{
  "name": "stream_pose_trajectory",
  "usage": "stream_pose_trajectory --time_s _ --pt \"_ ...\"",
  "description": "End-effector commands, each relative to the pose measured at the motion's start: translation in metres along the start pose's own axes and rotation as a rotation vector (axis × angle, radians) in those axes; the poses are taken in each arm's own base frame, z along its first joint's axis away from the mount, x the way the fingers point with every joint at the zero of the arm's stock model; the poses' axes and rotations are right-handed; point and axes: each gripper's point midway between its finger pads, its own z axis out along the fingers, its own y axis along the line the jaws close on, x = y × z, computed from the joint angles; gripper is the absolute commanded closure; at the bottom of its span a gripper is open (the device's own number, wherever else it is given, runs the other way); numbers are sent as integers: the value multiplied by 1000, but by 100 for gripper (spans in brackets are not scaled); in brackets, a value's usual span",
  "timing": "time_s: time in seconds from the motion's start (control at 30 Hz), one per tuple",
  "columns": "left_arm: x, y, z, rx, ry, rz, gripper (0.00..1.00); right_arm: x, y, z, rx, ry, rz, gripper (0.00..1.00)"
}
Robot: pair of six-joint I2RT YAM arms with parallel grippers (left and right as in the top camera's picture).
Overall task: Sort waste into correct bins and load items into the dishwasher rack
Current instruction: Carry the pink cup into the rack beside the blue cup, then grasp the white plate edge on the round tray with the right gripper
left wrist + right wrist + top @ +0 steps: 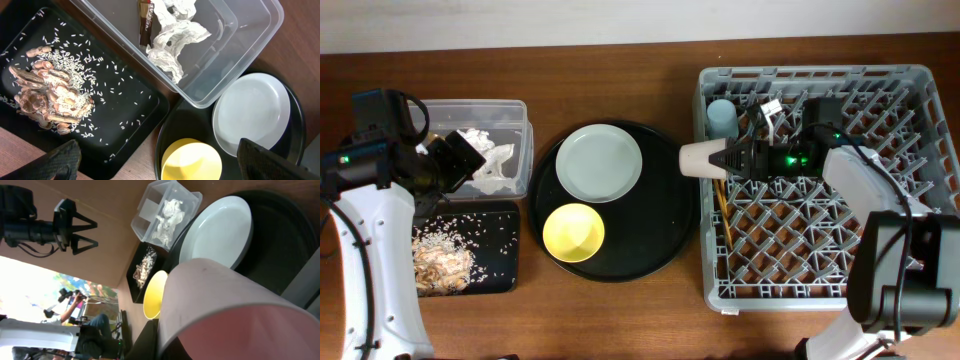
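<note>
At far left, the left gripper (pixel 458 157) hovered over the clear tub (pixel 523 118), fingers spread wide, holding nothing. The tub held crumpled tissue (pixel 490 165) and a brown wrapper (pixel 145 22); food scraps (pixel 442 265) and rice lay in the flat black tray (pixel 502 268) below it. The grey plate (pixel 599 162) and yellow bowl (pixel 573 232) sat on the round black tray (pixel 672 232). The right gripper (pixel 725 158) clamped the pink cup (pixel 698 158) sideways at the left wall of the dishwasher rack (pixel 920 80), which held the blue cup (pixel 722 118) and chopsticks (pixel 723 215).
</note>
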Motion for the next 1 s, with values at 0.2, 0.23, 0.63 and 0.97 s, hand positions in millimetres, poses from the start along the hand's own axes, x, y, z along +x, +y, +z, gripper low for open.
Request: stream_pose_trajectory --time_s 0.2,0.23,0.63,0.97 --pt "-2 -1 -7 13 -19 0 1 33 -66 -5 308 109 108 80" --pt "-2 -1 -7 13 -19 0 1 35 -66 -7 310 112 124 80" --pt "-2 -1 -7 13 -19 0 1 40 -20 -43 507 142 79 55" --pt "-2 -1 -7 13 -19 0 1 24 79 -80 739 -21 -179 60"
